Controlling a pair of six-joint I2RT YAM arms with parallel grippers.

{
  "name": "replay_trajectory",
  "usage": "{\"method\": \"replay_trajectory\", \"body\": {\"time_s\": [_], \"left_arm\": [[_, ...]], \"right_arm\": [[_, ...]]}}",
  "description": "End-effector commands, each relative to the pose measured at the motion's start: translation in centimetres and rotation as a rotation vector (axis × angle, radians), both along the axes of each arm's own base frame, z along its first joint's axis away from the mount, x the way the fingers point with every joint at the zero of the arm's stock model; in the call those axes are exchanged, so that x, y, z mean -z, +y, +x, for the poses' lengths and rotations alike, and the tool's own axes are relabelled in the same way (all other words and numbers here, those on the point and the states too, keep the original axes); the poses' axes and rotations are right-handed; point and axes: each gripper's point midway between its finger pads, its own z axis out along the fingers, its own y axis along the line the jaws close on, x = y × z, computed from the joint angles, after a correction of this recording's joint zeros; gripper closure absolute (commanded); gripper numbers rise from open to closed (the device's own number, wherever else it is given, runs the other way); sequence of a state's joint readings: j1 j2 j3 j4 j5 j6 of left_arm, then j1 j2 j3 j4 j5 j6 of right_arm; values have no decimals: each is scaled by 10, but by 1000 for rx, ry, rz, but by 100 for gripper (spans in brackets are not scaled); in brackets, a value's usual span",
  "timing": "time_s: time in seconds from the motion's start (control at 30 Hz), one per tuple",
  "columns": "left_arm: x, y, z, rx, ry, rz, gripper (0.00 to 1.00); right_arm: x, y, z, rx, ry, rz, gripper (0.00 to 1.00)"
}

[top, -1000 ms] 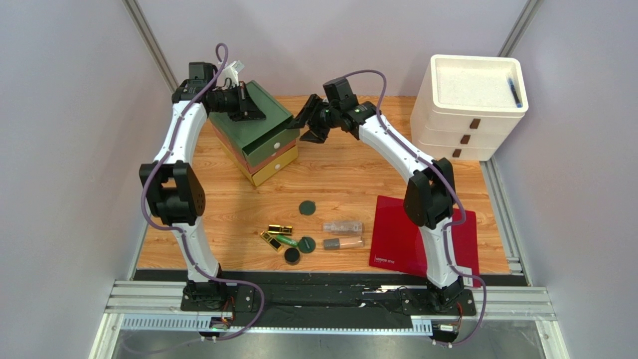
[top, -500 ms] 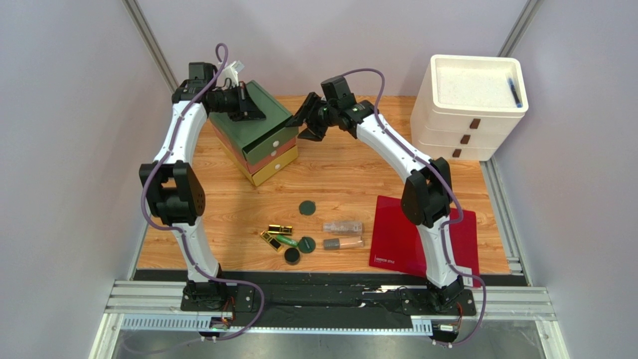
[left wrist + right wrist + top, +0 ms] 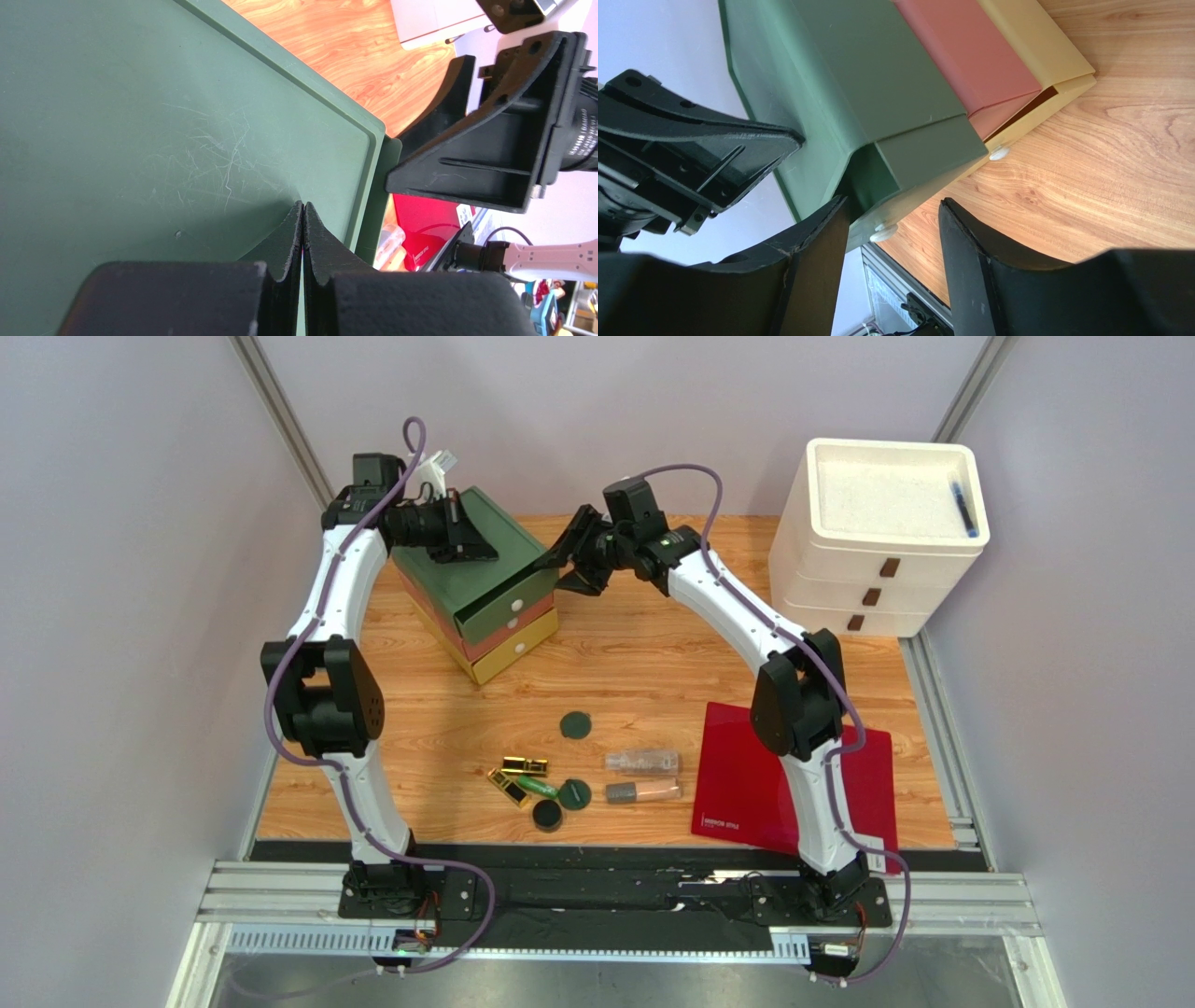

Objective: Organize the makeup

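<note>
The drawer stack point(image 3: 484, 609) stands far left on the table point(image 3: 631, 665). My left hand point(image 3: 302, 206) rests pinched shut on its green top, and my right hand point(image 3: 892, 206) gapes wide at the green drawer's front panel. White drawers point(image 3: 856, 574) stand far right. The makeup point(image 3: 574, 791) lies near the table's front edge beside a red sheet point(image 3: 730, 770), well apart from both hands

scuffed matt green plastic drawer unit point(image 3: 175, 140), smooth wood-grain table point(image 3: 645, 658), shiny gold lipstick tubes point(image 3: 526, 763).
</note>
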State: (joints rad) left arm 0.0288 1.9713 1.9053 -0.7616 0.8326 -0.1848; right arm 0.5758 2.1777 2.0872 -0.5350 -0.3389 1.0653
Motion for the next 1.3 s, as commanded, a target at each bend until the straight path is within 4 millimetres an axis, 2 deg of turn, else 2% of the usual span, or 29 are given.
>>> {"method": "replay_trajectory", "body": {"time_s": [0.0,0.07,0.17,0.2,0.23,0.37,0.47,0.73,0.97,1.07,1.13,1.27], "left_arm": [[77,20,-9,-52,205,122,100],[76,21,-9,-53,202,124,100],[77,21,-9,-55,204,126,100],[76,21,-8,-55,203,127,100],[77,21,-8,-57,208,125,100],[75,21,-6,-61,202,124,100],[73,23,-4,-67,197,129,100],[76,27,-2,-83,210,129,100],[76,31,0,-95,210,134,100],[77,32,0,-99,215,133,100],[77,31,0,-99,217,129,100],[75,30,2,-97,208,128,100]], "right_arm": [[4,4,11,9,-7,5,45],[3,6,11,6,-3,6,47],[19,0,7,-6,41,-65,50],[14,0,7,-11,35,-72,50],[24,-3,3,-17,66,-98,50],[35,-11,-10,-46,106,-150,52],[42,-25,-21,-71,126,-221,54],[49,-47,-47,-124,155,-323,55],[39,-66,-64,-158,134,-375,54],[35,-70,-64,-170,100,-395,52],[24,-72,-62,-166,50,-390,48],[-4,-60,-49,-165,-92,-308,39]]}}
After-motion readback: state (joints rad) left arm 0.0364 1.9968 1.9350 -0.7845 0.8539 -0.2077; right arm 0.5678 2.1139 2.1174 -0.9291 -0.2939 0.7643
